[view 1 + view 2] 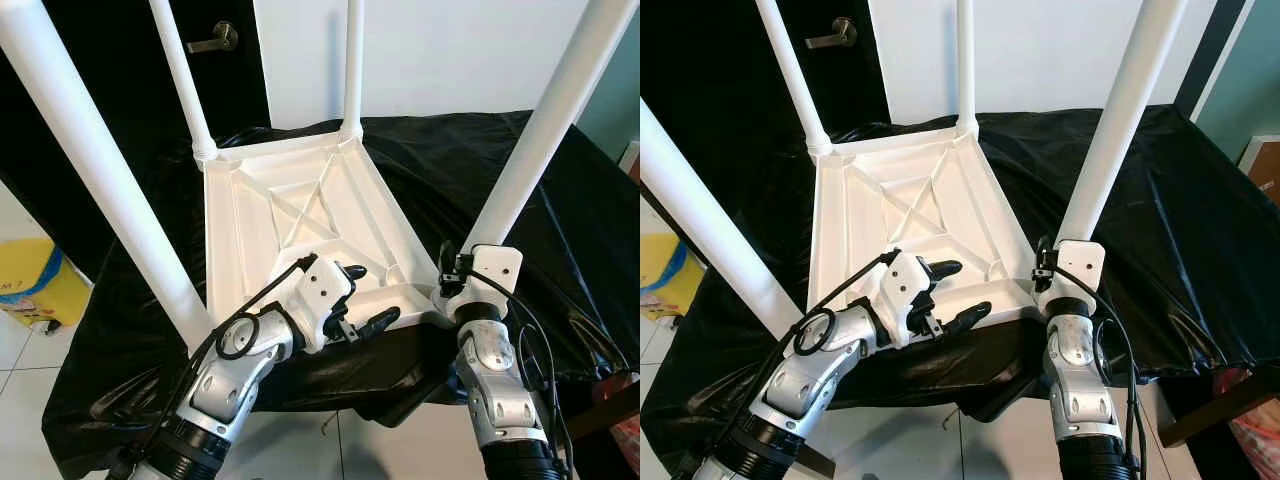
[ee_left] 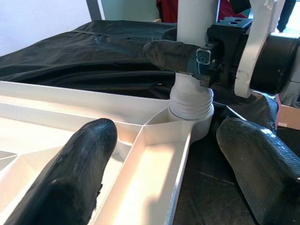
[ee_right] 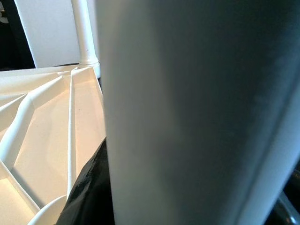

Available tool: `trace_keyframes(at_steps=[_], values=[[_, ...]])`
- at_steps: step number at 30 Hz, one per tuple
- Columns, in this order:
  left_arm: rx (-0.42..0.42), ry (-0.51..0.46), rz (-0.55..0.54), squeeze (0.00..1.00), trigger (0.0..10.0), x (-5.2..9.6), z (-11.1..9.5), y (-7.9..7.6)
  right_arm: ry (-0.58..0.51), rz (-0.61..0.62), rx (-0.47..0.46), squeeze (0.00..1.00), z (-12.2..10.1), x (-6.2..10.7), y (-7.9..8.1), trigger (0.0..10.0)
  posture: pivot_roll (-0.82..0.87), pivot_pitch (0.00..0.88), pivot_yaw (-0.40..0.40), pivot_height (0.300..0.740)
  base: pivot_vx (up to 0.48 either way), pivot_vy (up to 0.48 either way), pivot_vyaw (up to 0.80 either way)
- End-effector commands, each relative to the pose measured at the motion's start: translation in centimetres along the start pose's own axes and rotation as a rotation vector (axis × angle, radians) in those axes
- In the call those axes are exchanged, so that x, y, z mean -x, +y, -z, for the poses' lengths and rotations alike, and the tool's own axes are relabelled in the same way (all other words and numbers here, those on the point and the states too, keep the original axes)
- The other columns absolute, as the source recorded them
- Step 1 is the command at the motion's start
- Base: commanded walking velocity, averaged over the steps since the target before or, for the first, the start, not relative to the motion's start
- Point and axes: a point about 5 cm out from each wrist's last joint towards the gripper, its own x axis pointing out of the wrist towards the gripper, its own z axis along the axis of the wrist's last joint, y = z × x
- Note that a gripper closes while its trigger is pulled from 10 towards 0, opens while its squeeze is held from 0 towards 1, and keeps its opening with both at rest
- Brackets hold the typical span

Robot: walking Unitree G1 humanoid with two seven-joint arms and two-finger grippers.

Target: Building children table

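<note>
A white children's table top (image 1: 300, 210) lies upside down on a black cloth (image 1: 570, 230), with its legs standing up. My right gripper (image 1: 452, 268) is shut on the base of the near-right leg (image 1: 540, 130), just above its screw socket (image 2: 190, 101). In the right wrist view that leg (image 3: 187, 112) stands close up beside one black finger (image 3: 89, 187). My left gripper (image 1: 372, 295) is open and straddles the top's near rim, one finger (image 2: 70, 178) over the ribbed underside, the other (image 2: 262, 164) outside above the cloth. The near-left leg (image 1: 100, 170) rises by my left arm.
Two far legs (image 1: 183, 75) (image 1: 353, 65) stand at the back corners. Behind are a black door with a lever handle (image 1: 215, 40) and a white wall. A yellow bag (image 1: 35, 285) sits on the tiled floor at left. A cardboard box (image 1: 1265, 160) stands at right.
</note>
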Motion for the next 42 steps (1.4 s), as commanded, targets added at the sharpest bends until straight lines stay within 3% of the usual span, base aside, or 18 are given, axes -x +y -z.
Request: trace_keyframes(at_steps=[1, 3, 4, 5, 9, 14, 15, 16, 17, 19, 21, 24, 27, 37, 39, 42], values=[[0.0, 0.017, -0.02, 0.0, 10.0, 0.3, 0.3, 0.2, 0.094, 0.01, -0.007, 0.0, 1.9, 0.8, -0.4, 10.0, -0.1, 0.0, 0.025, 0.74, 0.0, 0.0, 0.0], [0.0, 0.017, -0.02, 0.0, 10.0, 0.3, 0.3, 0.2, 0.094, 0.01, -0.007, 0.0, 1.9, 0.8, -0.4, 10.0, -0.1, 0.0, 0.025, 0.74, 0.0, 0.0, 0.0], [0.0, 0.017, -0.023, 0.0, 10.0, 0.4, 0.3, 0.2, 0.09, -0.003, -0.007, 0.23, 1.8, 0.9, -0.2, 10.0, -0.1, 0.0, 0.025, 0.74, 0.0, 0.0, 0.0], [0.0, 0.017, -0.026, 0.0, 10.0, 0.5, 0.3, 0.3, 0.08, -0.019, -0.021, 1.0, 1.7, 0.9, 0.0, 10.0, -0.1, 0.0, 0.025, 0.74, 0.0, 0.0, 0.0], [-0.002, 0.017, -0.03, 0.0, 10.0, 0.5, 0.3, 0.3, 0.042, -0.044, -0.023, 1.0, 1.3, 0.9, 0.1, 10.0, -0.1, 0.0, 0.024, 0.74, 0.0, 0.0, 0.0], [0.002, 0.016, -0.029, 0.0, 10.0, 0.4, 0.3, 0.2, -0.001, -0.096, -0.009, 1.0, 0.6, 0.6, -0.9, 10.0, -0.1, 0.0, 0.026, 0.74, 0.0, 0.0, 0.0], [0.003, 0.016, -0.028, 0.0, 10.0, 0.4, 0.3, 0.2, -0.002, -0.124, -0.009, 0.85, 0.5, 0.5, -1.2, 10.0, -0.11, 0.0, 0.028, 0.74, 0.0, 0.0, 0.0], [0.003, 0.016, -0.028, 0.0, 10.0, 0.4, 0.3, 0.2, -0.002, -0.124, -0.009, 0.85, 0.5, 0.5, -1.2, 10.0, -0.11, 0.0, 0.028, 0.74, 0.0, 0.0, 0.0], [0.003, 0.015, -0.028, 0.0, 10.0, 0.4, 0.3, 0.2, -0.002, -0.143, -0.01, 0.0, 0.4, 0.5, -1.4, 10.0, -0.11, 0.0, 0.028, 0.74, 0.0, 0.0, 0.0], [0.002, 0.015, -0.026, 0.0, 10.0, 0.3, 0.3, 0.3, -0.011, -0.235, -0.003, 0.0, 0.0, 0.4, -1.7, 10.0, -0.11, 0.0, 0.039, 0.74, 0.0, 0.0, 0.0], [0.002, 0.015, -0.026, 0.0, 10.0, 0.3, 0.3, 0.3, -0.011, -0.235, -0.003, 0.0, 0.0, 0.4, -1.7, 10.0, -0.11, 0.0, 0.039, 0.74, 0.0, 0.0, 0.0], [-0.001, 0.015, -0.023, 0.0, 10.0, 0.3, 0.2, 0.4, -0.024, -0.334, 0.014, 0.0, -0.3, 0.3, -2.0, 10.0, -0.11, 0.0, 0.044, 0.74, 0.0, 0.0, 0.0], [-0.008, 0.016, -0.022, 0.0, 10.0, 0.4, 0.1, 0.7, -0.021, -0.488, 0.039, 0.0, -0.6, 0.0, -2.6, 10.0, -0.11, 0.0, 0.059, 0.74, 0.0, 0.0, 0.0], [-0.019, 0.021, -0.023, 0.0, 10.0, 0.5, -0.1, 1.0, 0.012, -0.659, 0.076, 0.0, -0.8, -0.9, -3.3, 10.0, -0.1, 0.0, 0.083, 0.74, 0.0, 0.0, 0.0], [-0.025, 0.023, -0.013, 0.0, 10.0, 0.4, -0.2, 1.2, 0.061, -0.766, 0.096, 0.0, -0.6, -1.6, -3.4, 10.0, -0.11, 0.0, 0.106, 0.74, 0.0, 0.0, 0.0], [-0.031, 0.024, -0.003, 0.0, 10.0, 0.3, -0.3, 1.4, 0.09, -0.824, 0.114, 0.0, -0.4, -2.0, -3.6, 10.0, -0.11, 0.0, 0.116, 0.74, 0.0, 0.0, 0.0]])
